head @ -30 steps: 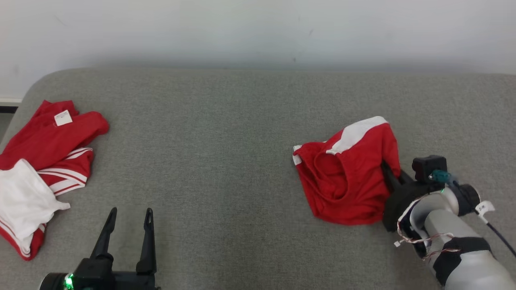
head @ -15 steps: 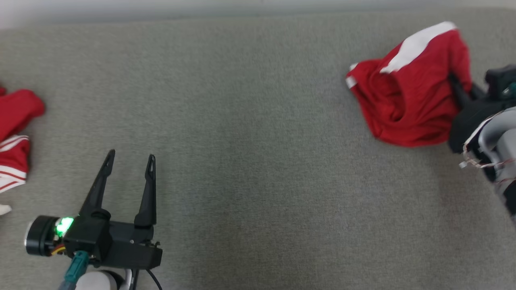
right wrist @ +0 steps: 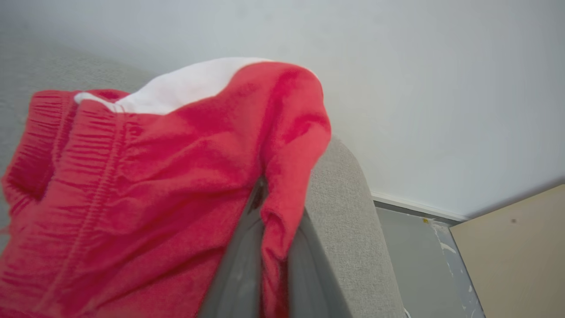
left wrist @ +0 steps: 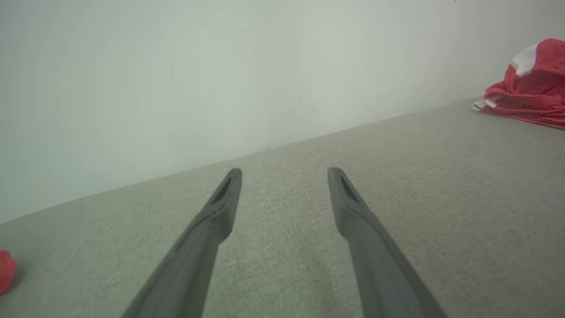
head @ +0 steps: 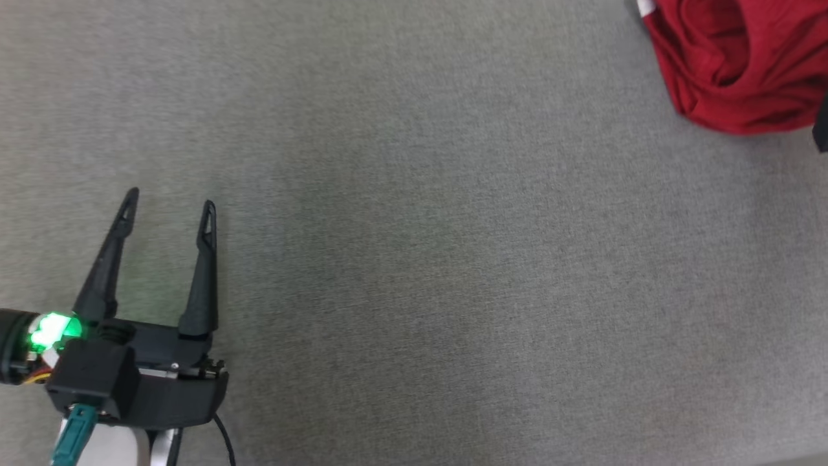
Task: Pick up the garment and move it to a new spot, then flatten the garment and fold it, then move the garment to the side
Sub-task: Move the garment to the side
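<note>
My head has tipped down since a second ago, so the whole head view has slid: the garment [head: 737,65], then at mid-right, now sits in the top right corner, cut by the frame, and that shift is partly the camera's, partly the cloth's. My right gripper [right wrist: 276,207] stays clamped on a fold of it, as it was. Under everything lies the grey woven cushion surface [head: 414,259], flat and wide, backed by a plain pale wall [left wrist: 176,66]. Past the surface's rounded end, the right wrist view shows a grey floor [right wrist: 410,247] and a tan panel [right wrist: 512,247]. The garment lies on the surface near that rounded end, a red bunch with a white panel on its top side, toward the wall, and a gathered elastic band running along its left in the right wrist view. It is too crumpled for me to tell a long axis. My left gripper [head: 169,199] hovers low over bare surface at the lower left of the head view, well apart from the garment, its two fingers spread with nothing between them. Open grey cloth lies between it and the garment. A red scrap [left wrist: 6,276] of other cloth lies at the left edge of the left wrist view. A green light [head: 55,327] glows on my left wrist.
</note>
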